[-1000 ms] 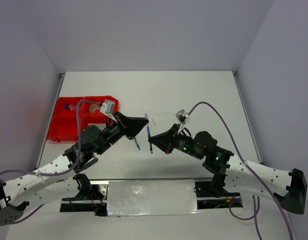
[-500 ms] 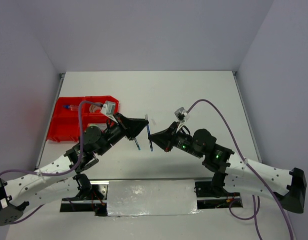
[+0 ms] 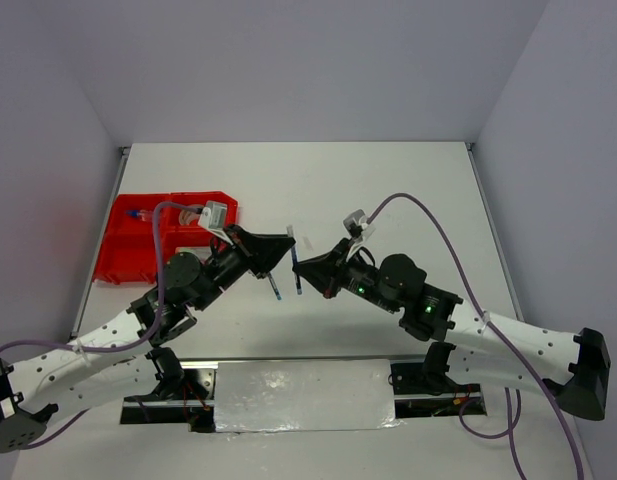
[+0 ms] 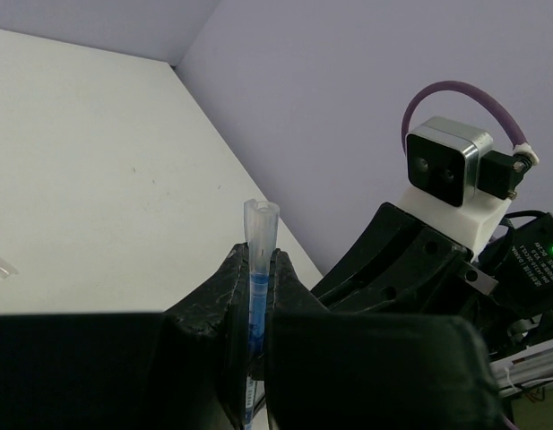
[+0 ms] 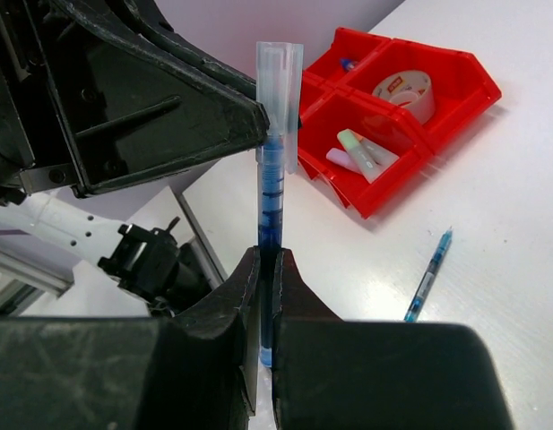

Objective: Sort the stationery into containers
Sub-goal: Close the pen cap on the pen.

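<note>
White table (image 3: 388,190); pale lilac walls (image 3: 308,70) on 3 sides. Mid-table, 2 grippers: left gripper (image 4: 261,269) clamped on 1 thin blue pen (image 4: 260,224), clear-capped, upright; right gripper (image 5: 268,260) clamped on same pen (image 5: 274,170), lower down. Second pen (image 5: 428,276) lies on the table. Far left: 1 red tray (image 5: 375,199) holding 1 tape roll (image 5: 403,90) and pastel markers (image 5: 358,150), number unclear.

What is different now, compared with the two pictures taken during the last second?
The right gripper moved a little to the left, toward the left gripper, carrying its blue pen with it. Nothing was taken hold of or let go. The left gripper stayed in place, clamped on the same blue pen, and the red tray did not move.
</note>
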{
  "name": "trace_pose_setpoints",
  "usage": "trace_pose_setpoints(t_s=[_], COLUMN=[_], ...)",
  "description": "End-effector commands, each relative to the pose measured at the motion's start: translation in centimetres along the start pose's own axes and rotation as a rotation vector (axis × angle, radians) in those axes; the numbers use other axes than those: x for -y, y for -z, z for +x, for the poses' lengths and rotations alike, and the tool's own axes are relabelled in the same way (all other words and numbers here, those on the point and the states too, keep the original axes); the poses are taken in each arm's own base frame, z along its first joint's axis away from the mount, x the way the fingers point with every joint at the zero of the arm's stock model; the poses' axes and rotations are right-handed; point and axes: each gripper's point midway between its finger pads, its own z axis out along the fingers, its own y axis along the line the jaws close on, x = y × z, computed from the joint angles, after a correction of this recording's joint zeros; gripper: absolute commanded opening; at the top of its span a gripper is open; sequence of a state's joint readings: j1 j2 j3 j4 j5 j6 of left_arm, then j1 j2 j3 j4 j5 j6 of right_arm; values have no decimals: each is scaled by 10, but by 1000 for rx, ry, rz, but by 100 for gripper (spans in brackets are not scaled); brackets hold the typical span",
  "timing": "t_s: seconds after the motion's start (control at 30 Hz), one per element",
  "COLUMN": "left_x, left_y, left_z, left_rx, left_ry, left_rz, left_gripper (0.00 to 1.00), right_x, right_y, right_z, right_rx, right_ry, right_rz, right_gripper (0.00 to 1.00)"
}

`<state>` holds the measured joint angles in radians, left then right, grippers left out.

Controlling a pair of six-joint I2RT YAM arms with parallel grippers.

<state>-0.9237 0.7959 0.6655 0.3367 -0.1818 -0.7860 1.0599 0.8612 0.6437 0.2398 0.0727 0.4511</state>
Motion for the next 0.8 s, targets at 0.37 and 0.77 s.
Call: trace_pose_setpoints(t_s=[0.37,0.77], left_x=[14,19], left_y=[4,7], left_z=[-9,-19], left_rx=[-24,7], left_ry=[-90,-119], left_rz=[32,48], left_gripper=[45,29], right_x=[-27,-32], right_y=[-7,-8], right_z=[-64,-42], right_rx=[153,100], right_ry=[124,106], right_rz=[-64,-121], right_gripper=[0,0])
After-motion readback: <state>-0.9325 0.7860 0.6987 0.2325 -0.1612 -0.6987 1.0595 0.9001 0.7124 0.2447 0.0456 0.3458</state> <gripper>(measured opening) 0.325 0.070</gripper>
